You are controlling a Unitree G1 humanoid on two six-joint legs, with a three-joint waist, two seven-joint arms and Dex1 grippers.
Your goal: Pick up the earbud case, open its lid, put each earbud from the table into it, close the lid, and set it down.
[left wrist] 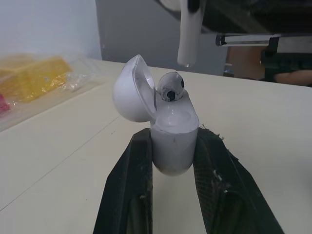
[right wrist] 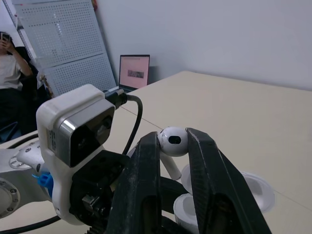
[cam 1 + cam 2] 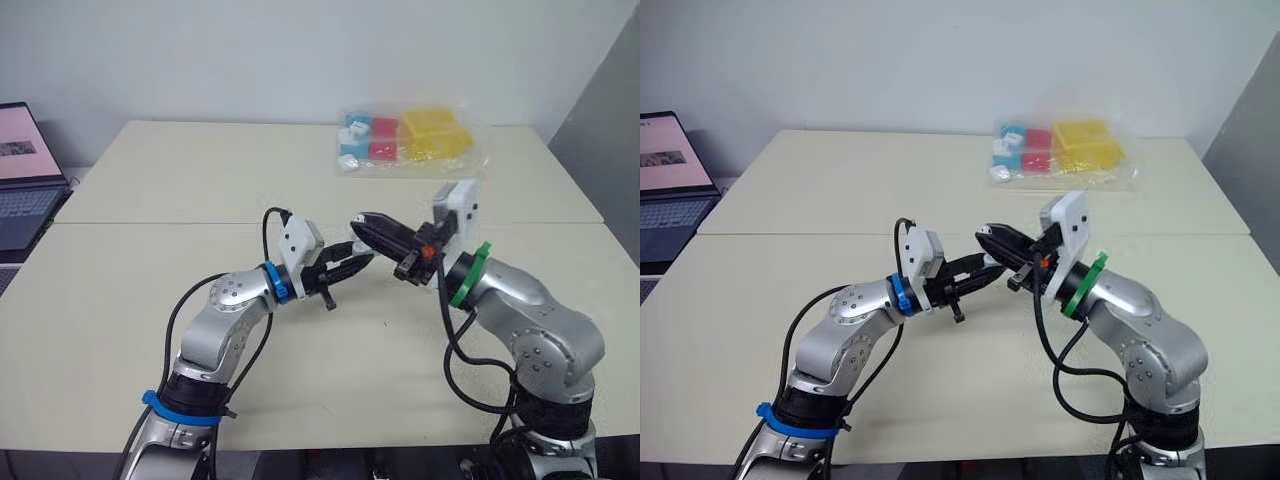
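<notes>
White case [image 1: 174,124], lid open, stands upright, gripped by left pincer [image 1: 173,141]; right pincer [image 2: 172,138] holds earbud [image 1: 187,36] stem-down above it.

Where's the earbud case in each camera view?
Left wrist: case between the left gripper's fingers, lid open.
Right wrist: case beneath the earbud held by the right gripper.
Left eye: mid-table, hidden in the left gripper.
Right eye: same.
Landmark: that held earbud, just above the case.
</notes>
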